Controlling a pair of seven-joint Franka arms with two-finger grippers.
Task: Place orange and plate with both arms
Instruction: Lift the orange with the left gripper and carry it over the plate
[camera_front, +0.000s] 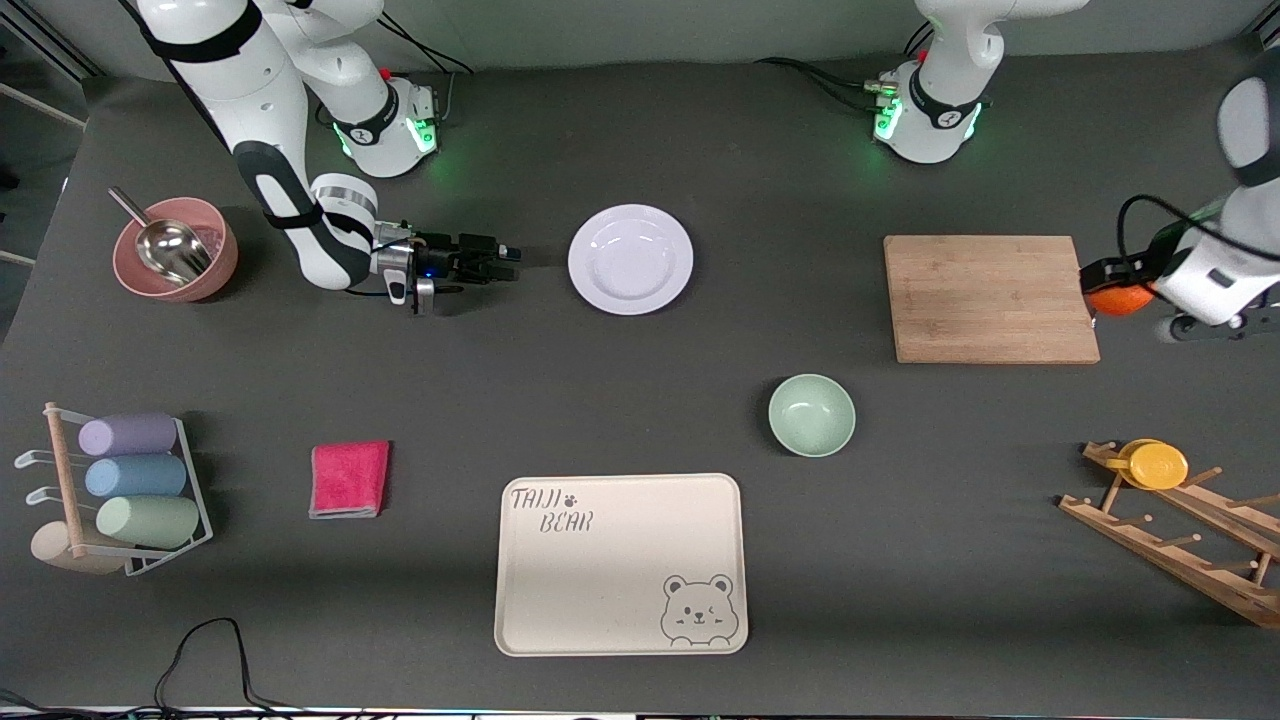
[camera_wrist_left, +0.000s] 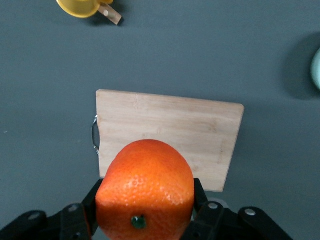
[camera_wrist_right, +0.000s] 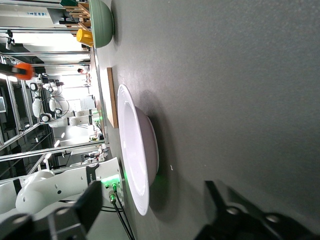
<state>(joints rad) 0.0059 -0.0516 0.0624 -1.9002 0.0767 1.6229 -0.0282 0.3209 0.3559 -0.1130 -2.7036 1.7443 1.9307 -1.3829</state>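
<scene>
A: Left gripper (camera_front: 1100, 285)?
B: Up in the air at the left arm's end of the table, just off the edge of the rectangular light-wood cutting board (camera_front: 990, 298). Black jaws clamped on the small round bright-orange fruit (camera_front: 1120, 299), one finger each side. The left wrist view shows the orange (camera_wrist_left: 145, 192) with its green stem button facing the camera and the board (camera_wrist_left: 167, 137) on the table under it.

A: Right gripper (camera_front: 505, 255)?
B: Low over the table, lying flat, pointing at the round glossy white plate (camera_front: 630, 259). Jaws apart, nothing between them. In the right wrist view the plate (camera_wrist_right: 137, 160) sits just ahead of the spread fingers (camera_wrist_right: 87, 205), not touching.

A: Plate location?
B: Flat on the dark grey table (camera_front: 640, 400), between the right gripper and the cutting board, well apart from the board.

A: Other stuff?
B: Mint-green bowl (camera_front: 811, 414) nearer the front camera than the plate. Cream rectangular bear tray (camera_front: 620, 564) nearer still. Folded pink cloth (camera_front: 349, 479) beside the tray, toward the right arm's end. Pink bowl with a metal scoop (camera_front: 172, 248) at the right arm's end. Yellow cup (camera_front: 1155, 464) on a wooden rack (camera_front: 1190, 545) at the left arm's end.
</scene>
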